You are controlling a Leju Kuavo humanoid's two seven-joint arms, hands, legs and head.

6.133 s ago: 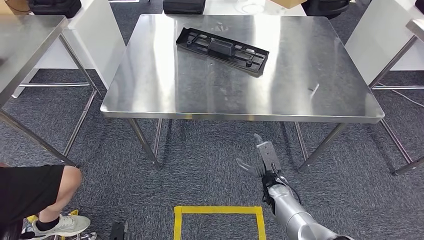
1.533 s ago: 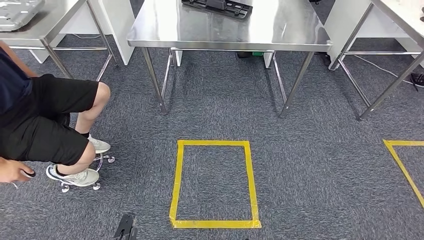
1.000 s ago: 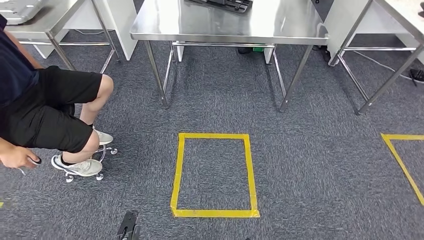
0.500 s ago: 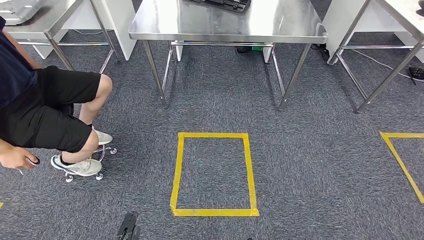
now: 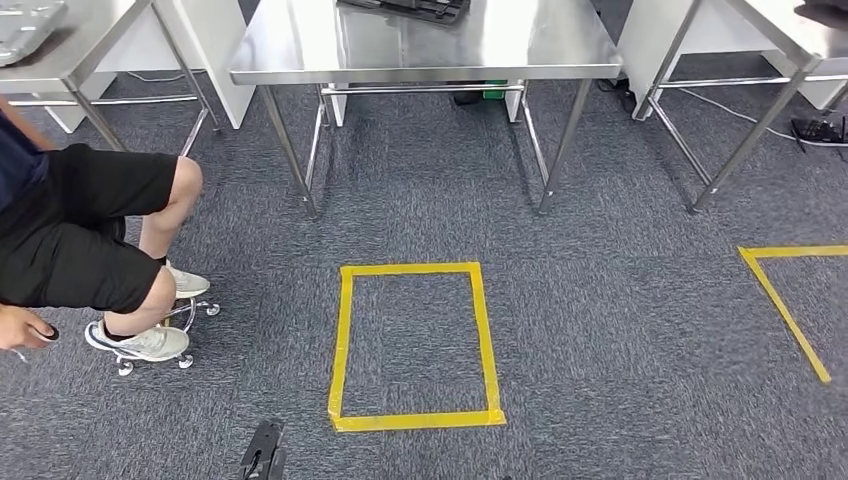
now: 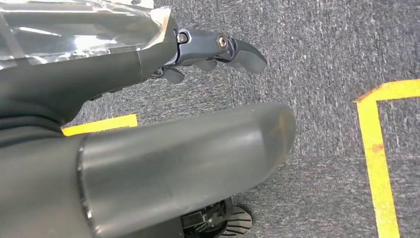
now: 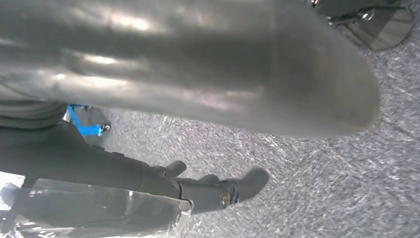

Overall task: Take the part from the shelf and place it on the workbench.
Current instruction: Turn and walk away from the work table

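Note:
The black plastic part [image 5: 405, 8] lies on the steel workbench [image 5: 430, 50] at the far edge of the head view, cut off by the frame. The workbench stands well ahead of me across grey carpet. My left hand [image 6: 163, 54] hangs over the carpet, its dark fingers [image 6: 233, 47] stretched out and the thick thumb [image 6: 198, 153] apart from them, holding nothing. My right hand [image 7: 148, 173] hangs the same way, its fingers [image 7: 233, 188] extended and its thumb [image 7: 247, 74] apart, with nothing in it.
A yellow tape rectangle [image 5: 340, 340] marks the carpet just ahead. Another tape corner [image 5: 780, 290] lies to the right. A person in black shorts [image 5: 80, 250] sits on a wheeled stool at the left. More steel tables stand at far left [image 5: 90, 30] and far right [image 5: 770, 30].
The camera has backed away from the workbench and the whole scene has just slid slightly left. The part still lies on the workbench. My right hand has dropped out of the head view.

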